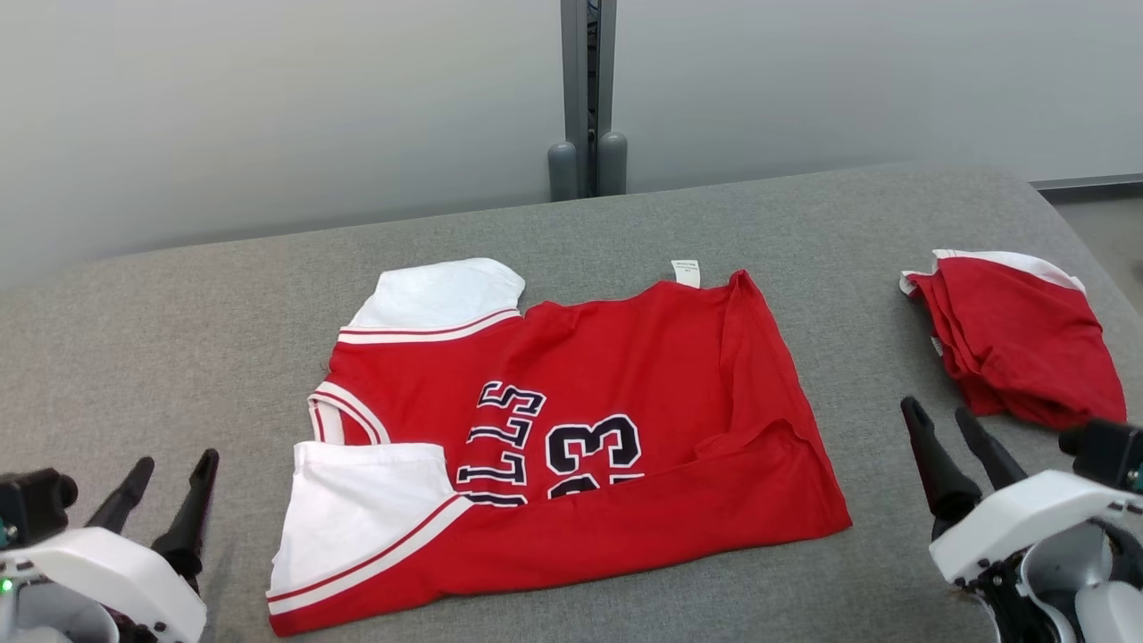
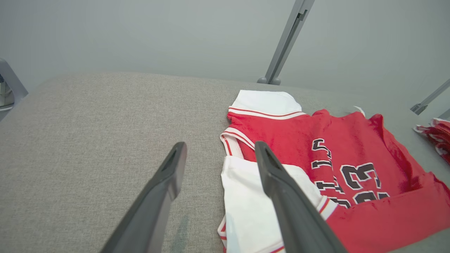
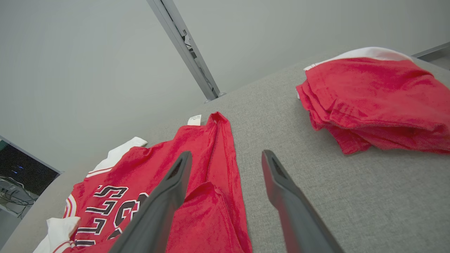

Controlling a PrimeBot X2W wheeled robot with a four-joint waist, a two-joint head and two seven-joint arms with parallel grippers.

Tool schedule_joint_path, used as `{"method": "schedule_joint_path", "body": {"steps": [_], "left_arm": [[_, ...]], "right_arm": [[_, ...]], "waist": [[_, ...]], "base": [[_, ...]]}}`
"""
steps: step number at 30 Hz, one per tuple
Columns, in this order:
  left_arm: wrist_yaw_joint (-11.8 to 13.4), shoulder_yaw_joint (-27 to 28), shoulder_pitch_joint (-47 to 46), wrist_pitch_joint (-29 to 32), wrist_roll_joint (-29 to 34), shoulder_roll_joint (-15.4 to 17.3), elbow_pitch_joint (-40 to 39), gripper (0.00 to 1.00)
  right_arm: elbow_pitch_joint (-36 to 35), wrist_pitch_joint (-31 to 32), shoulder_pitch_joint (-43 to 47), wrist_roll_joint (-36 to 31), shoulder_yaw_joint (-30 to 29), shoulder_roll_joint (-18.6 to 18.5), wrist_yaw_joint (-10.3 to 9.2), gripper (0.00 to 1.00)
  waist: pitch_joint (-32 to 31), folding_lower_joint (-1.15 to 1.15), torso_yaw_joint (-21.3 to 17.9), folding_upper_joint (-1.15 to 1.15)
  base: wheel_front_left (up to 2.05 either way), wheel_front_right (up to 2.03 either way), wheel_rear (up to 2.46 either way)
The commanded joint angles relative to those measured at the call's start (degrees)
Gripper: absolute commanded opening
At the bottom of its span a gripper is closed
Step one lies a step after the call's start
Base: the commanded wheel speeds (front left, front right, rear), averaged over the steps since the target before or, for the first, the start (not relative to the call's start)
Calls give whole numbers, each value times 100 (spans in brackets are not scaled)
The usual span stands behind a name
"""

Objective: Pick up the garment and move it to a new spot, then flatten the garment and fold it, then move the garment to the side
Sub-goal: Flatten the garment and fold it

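Left gripper is recorded at the lower left of the head view, fingers spread and empty, just beside the near white sleeve of the red jersey but apart from it. Right gripper is noted at the lower right, likewise spread and holding nothing, between the jersey and a folded red pile. The jersey is laid sideways at the centre of the grey fabric surface, sleeves toward the robot's left. Its near edge is turned up over the lower part of the dark lettering and the number 23. A white care label is seen at its far edge. In the right wrist view the stacked layers of the pile's edge are resolved, and a dark recess with cables is seen past the surface's left end. In the left wrist view a second slanted post is picked up at the right. Behind the surface, pale grey wall panels are joined by a grey upright post. A strip of floor is visible at the far right.
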Motion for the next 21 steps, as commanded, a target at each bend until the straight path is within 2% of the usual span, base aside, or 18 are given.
{"method": "schedule_joint_path", "body": {"steps": [1, 3, 5, 8, 11, 15, 21], "left_arm": [[77, 100, 137, -47, -25, -51, -36, 100], [229, 374, 471, -83, -22, -273, -152, 100], [401, 725, 758, -88, 249, -474, -194, 100], [609, 1186, 1162, -86, 831, -876, -191, 100], [708, 1451, 1424, -87, 1405, -1246, -101, 100], [532, 1280, 1573, -83, 1728, -1572, 279, 100], [115, 816, 1254, 536, 1727, -1719, 917, 100]], "right_arm": [[70, -72, 87, -49, 4, -39, 1, 100], [318, -93, 177, -38, 82, -3, 1, 100], [579, -164, 214, -85, 109, -9, 1, 100], [995, -253, 181, -156, 168, -8, 1, 100], [1394, -235, 31, -121, 236, 45, 1, 100], [1817, -210, -176, -54, 438, 86, 1, 100], [2299, -53, -488, 52, 717, 103, 1, 100]], "waist": [[3, 0, 15, 0], [11, 0, 48, 0], [27, 0, 88, 0], [63, 0, 135, 0], [136, 0, 168, 0], [212, 0, 194, 0], [277, 0, 230, 0]], "base": [[0, 0, 0], [0, 0, 0], [0, 0, 0], [0, 0, 0], [0, 0, 0], [0, 0, 0], [0, 0, 0]]}}
